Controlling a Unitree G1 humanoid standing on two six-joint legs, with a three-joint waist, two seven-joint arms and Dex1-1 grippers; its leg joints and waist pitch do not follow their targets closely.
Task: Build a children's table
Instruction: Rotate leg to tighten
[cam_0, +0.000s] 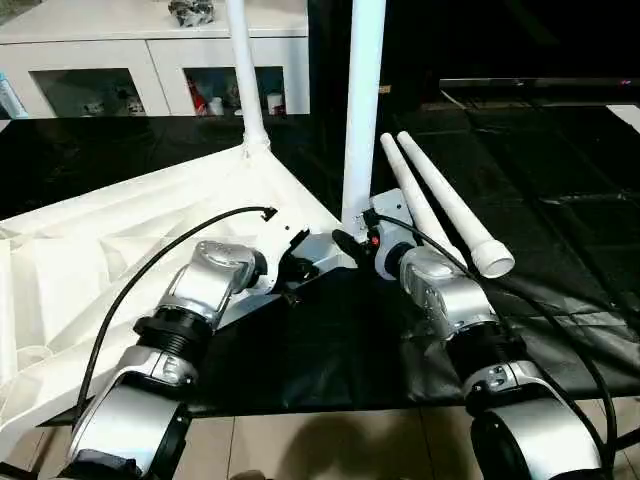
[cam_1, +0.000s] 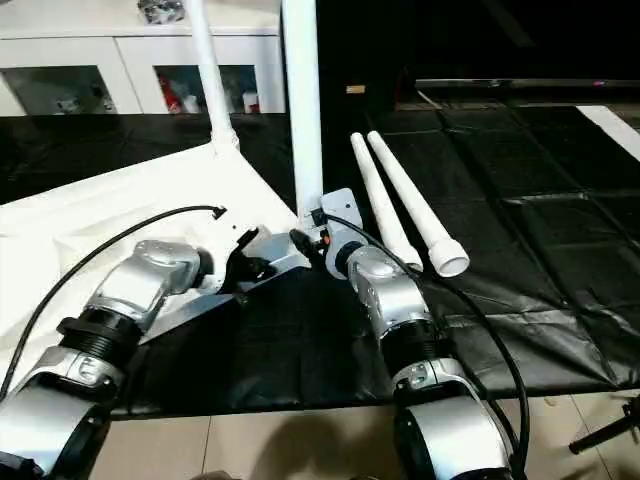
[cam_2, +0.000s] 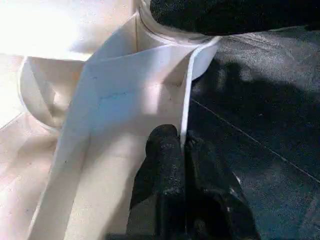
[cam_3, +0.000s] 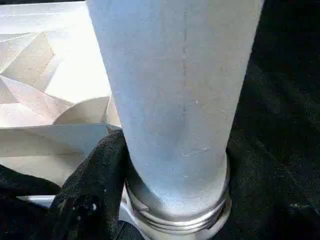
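1. Tabletop (cam_0: 110, 240), upside down on the black sheet (cam_0: 560, 200), fills our 9 o'clock side.
2. Two legs stand upright in its corner sockets: one (cam_0: 362, 110) at 12 o'clock, one (cam_0: 245, 70) at 11.
3. Two loose legs (cam_0: 445, 205) lie at 2 o'clock.
4. Our left pincer (cam_2: 182, 160) is pinched together on the tabletop's rim.
5. Our right pincer (cam_1: 312, 240) is opening at the nearer upright leg's base.

Head pair: high, looking forward and down over both forearms; shared tabletop (cam_0: 120, 230), upright leg (cam_0: 362, 110).
Left wrist: very close, along left hand (cam_2: 184, 165) at tabletop rim.
Right wrist: very close against upright leg's base.
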